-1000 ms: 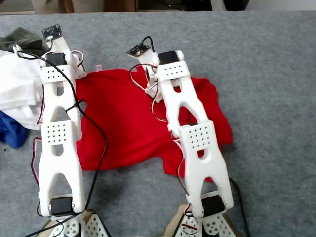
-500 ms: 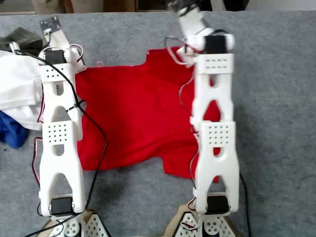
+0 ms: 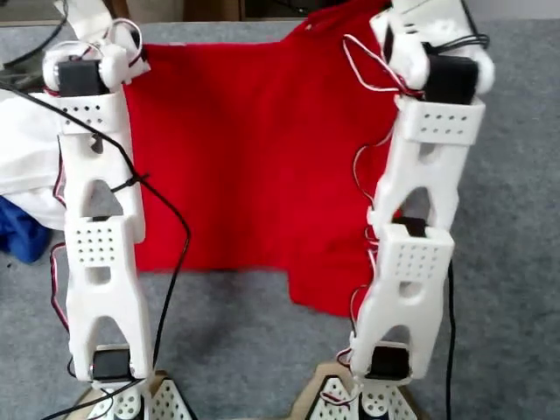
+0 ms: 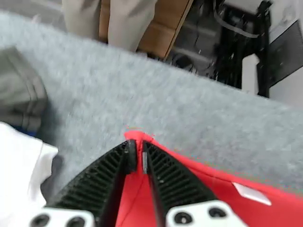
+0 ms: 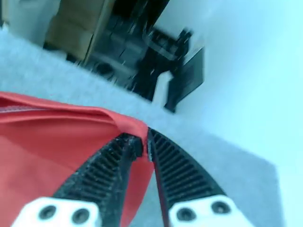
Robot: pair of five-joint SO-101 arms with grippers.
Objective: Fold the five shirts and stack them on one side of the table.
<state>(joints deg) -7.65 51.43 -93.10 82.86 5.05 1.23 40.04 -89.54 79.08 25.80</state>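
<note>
Pinched tight, my left fingers [image 4: 131,156] grip one corner of the red shirt [image 4: 227,198], a sliver of red cloth showing between the ribbed black pads. My right fingers [image 5: 137,146] are clamped the same way on another corner of the shirt [image 5: 47,137], where a folded edge runs up into the grip.

From above, the shirt [image 3: 245,149] is spread wide between my two arms. Its far edge is stretched across from my left arm [image 3: 96,236] to my right arm [image 3: 420,254]. The near hem lies on the grey bench [image 3: 507,175] between the arms' lower links, and one flap of red hangs lower beside my right arm. A white tag [image 4: 251,194] shows on the cloth close to my left grip.

Off to my left, a white garment [image 3: 26,149] lies bunched on the bench, partly under my left arm. A blue one [image 3: 17,232] is tucked against its near side. My left wrist view also shows a grey-green piece of clothing [image 4: 19,94] just past the white one [image 4: 19,161].
</note>
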